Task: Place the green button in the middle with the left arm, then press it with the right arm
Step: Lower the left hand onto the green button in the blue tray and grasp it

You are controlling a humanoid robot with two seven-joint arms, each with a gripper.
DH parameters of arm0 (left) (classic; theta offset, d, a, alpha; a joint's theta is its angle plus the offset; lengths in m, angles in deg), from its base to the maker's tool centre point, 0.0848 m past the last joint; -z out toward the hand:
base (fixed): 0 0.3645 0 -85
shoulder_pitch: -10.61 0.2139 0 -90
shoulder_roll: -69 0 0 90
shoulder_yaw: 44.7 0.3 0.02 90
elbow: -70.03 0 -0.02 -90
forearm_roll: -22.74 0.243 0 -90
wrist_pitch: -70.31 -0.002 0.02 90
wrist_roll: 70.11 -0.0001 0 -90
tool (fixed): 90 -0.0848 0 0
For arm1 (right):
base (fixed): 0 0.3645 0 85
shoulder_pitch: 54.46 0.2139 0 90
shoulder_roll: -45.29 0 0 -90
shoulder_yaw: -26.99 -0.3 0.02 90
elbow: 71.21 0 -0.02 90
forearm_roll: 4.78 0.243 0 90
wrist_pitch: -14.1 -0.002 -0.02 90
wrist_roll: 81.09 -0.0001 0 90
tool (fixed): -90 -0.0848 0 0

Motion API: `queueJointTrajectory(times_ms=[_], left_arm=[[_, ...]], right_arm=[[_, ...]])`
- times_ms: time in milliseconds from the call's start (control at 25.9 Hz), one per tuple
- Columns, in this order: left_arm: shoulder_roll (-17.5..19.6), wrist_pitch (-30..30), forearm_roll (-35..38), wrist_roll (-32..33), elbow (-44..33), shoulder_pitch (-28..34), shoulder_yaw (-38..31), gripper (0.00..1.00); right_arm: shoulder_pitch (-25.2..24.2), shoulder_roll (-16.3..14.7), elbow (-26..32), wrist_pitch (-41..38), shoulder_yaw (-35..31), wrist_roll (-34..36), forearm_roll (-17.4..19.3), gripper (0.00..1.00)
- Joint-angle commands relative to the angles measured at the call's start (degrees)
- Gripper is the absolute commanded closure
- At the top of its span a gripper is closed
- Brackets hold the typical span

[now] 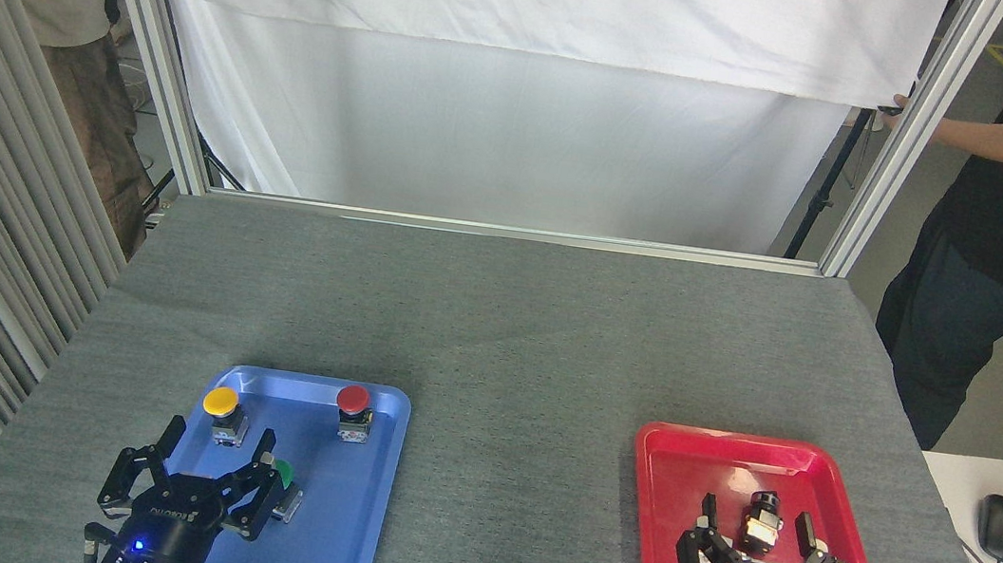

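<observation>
Both black linked-finger grippers you see are spread wide, grasping nothing: left (pixel 219 444), right (pixel 757 520). Your small dark-green mushroom-cap button (pixel 283 475) lies in the blue plastic tray (pixel 361 494), below the left gripper's finger at 3 o'clock.

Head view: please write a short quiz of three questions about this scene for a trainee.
1. True or false: the green button lies in the red tray.
2. Which button is nearest the left pincer? A yellow button B red button C green button
3. Fill in: both pincers are ____.

Key: 1 false, it is in the blue tray; 2 C; 3 open, also the right pincer.
</observation>
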Motion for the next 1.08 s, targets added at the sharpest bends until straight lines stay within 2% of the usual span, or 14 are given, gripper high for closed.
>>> queueJointTrajectory(times_ms=[0, 232, 425, 579, 1043], left_arm=[[0.36, -0.66, -1.01, -1.01, 0.19, 0.28, 0.40, 0.00], [1.59, 0.66, -5.05, -0.66, -0.25, 0.28, 1.63, 0.00], [2.29, 1.97, -5.23, -0.74, -0.17, 0.10, 1.72, 0.00], [1.76, 5.93, -5.23, -0.66, -0.25, 0.10, 1.46, 0.00], [3.78, 5.84, -5.32, -1.18, -0.17, 1.60, 1.37, 0.00]], right_arm=[[0.67, -0.38, -0.14, -0.22, 0.35, 0.09, 0.23, 0.00], [0.41, -0.64, -0.31, -1.80, 1.23, 0.09, 0.40, 0.00], [0.32, -0.55, -0.22, -1.80, 2.11, 0.09, 0.40, 0.00], [0.14, -0.46, -0.22, -1.80, 2.19, 0.09, 0.40, 0.00], [0.14, -0.29, -0.22, -1.80, 2.28, 0.09, 0.40, 0.00]])
